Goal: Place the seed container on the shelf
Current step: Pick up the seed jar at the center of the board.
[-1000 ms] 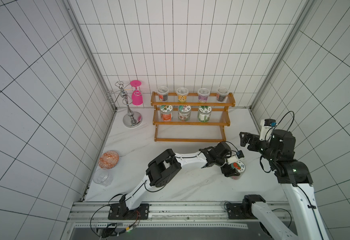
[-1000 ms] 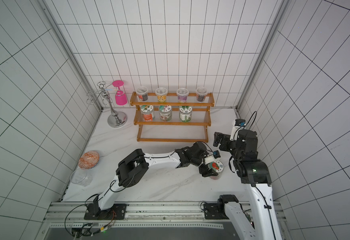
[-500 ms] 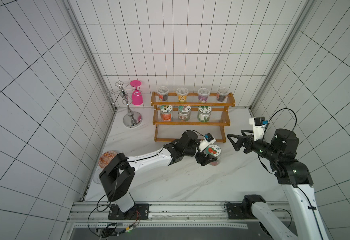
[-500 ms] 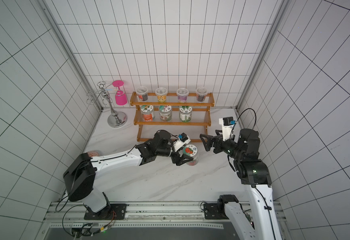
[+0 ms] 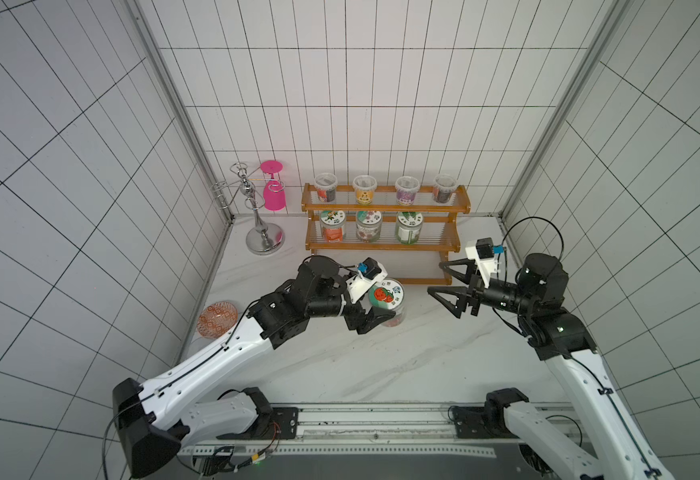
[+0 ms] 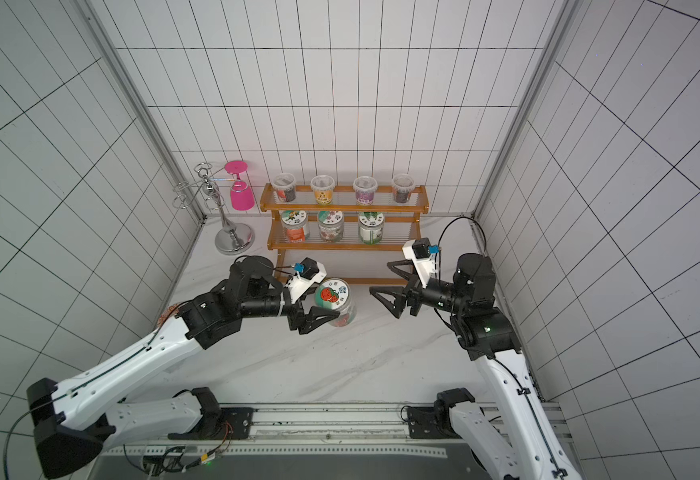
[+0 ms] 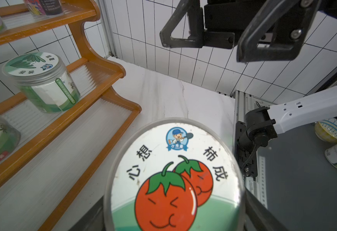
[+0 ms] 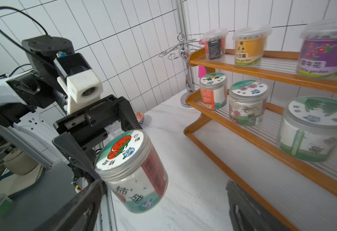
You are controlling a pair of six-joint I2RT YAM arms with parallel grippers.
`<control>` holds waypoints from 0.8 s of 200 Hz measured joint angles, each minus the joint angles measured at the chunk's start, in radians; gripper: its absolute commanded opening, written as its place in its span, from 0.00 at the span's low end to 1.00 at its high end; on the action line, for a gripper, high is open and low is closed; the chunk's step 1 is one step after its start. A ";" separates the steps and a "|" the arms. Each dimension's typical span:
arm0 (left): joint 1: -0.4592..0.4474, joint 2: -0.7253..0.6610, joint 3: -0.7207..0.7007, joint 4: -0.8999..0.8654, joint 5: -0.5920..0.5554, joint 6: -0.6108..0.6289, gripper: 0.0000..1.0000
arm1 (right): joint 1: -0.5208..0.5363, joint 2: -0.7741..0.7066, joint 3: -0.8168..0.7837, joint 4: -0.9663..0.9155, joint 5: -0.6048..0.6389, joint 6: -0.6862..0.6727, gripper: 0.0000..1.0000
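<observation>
Left hand is side-gripping the seed container, base free for the shelf; right hand is gaping empty.

Walls: you see white tiles with dark lines at 12, 9 and 3 o'clock.
Posts: a grey metal post stands in each back corner.
Table top: white stone with grey streaks.
Rail: a metal rail runs at 6 o'clock.
Light: bright and even all around you.
</observation>
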 measured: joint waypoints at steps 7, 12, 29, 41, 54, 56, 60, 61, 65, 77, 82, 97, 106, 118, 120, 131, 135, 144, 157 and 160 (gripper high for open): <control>0.000 -0.017 0.006 -0.026 0.002 0.008 0.61 | 0.024 -0.001 -0.008 0.010 0.003 -0.018 0.99; 0.000 -0.026 0.010 -0.043 0.005 0.013 0.61 | 0.041 -0.001 -0.013 0.016 0.007 -0.030 0.99; 0.000 -0.056 0.016 -0.090 0.012 0.026 0.61 | 0.104 0.002 -0.029 0.031 0.021 -0.076 0.99; 0.000 -0.074 0.017 -0.118 0.017 0.034 0.61 | 0.148 0.002 -0.040 0.043 0.038 -0.103 0.99; 0.000 -0.088 0.017 -0.141 0.023 0.040 0.61 | 0.196 0.004 -0.053 0.058 0.062 -0.132 0.99; 0.000 -0.090 0.017 -0.145 0.024 0.040 0.61 | 0.202 0.004 -0.055 0.060 0.066 -0.137 0.99; 0.000 -0.093 0.017 -0.151 0.026 0.043 0.61 | 0.217 0.005 -0.058 0.063 0.077 -0.144 0.99; 0.000 -0.094 0.017 -0.151 0.026 0.043 0.61 | 0.222 0.006 -0.059 0.065 0.080 -0.146 0.99; 0.000 -0.097 0.017 -0.158 0.028 0.043 0.61 | 0.236 0.008 -0.062 0.070 0.087 -0.154 0.99; 0.000 -0.103 0.017 -0.172 0.035 0.047 0.61 | 0.277 0.017 -0.069 0.081 0.115 -0.174 0.99; 0.000 -0.104 0.017 -0.175 0.037 0.047 0.61 | 0.296 0.023 -0.070 0.082 0.131 -0.182 0.99; 0.000 -0.104 0.017 -0.184 0.047 0.048 0.61 | 0.346 0.046 -0.070 0.092 0.161 -0.204 0.99; 0.000 -0.104 0.017 -0.189 0.052 0.049 0.61 | 0.376 0.061 -0.070 0.095 0.179 -0.218 0.99; 0.000 -0.104 0.017 -0.193 0.055 0.051 0.61 | 0.409 0.077 -0.070 0.096 0.192 -0.233 0.99; 0.000 -0.104 0.017 -0.194 0.055 0.051 0.61 | 0.414 0.080 -0.070 0.097 0.195 -0.237 0.99; 0.000 -0.105 0.017 -0.200 0.055 0.054 0.61 | 0.440 0.089 -0.070 0.097 0.203 -0.251 0.99; 0.000 -0.105 0.017 -0.200 0.056 0.055 0.61 | 0.450 0.091 -0.070 0.097 0.205 -0.257 0.99; 0.000 -0.105 0.017 -0.200 0.056 0.057 0.61 | 0.467 0.094 -0.071 0.098 0.206 -0.268 0.99; 0.000 -0.106 0.017 -0.200 0.058 0.061 0.61 | 0.488 0.094 -0.077 0.106 0.205 -0.281 0.99; 0.000 -0.106 0.017 -0.200 0.058 0.061 0.61 | 0.492 0.094 -0.078 0.108 0.205 -0.284 0.99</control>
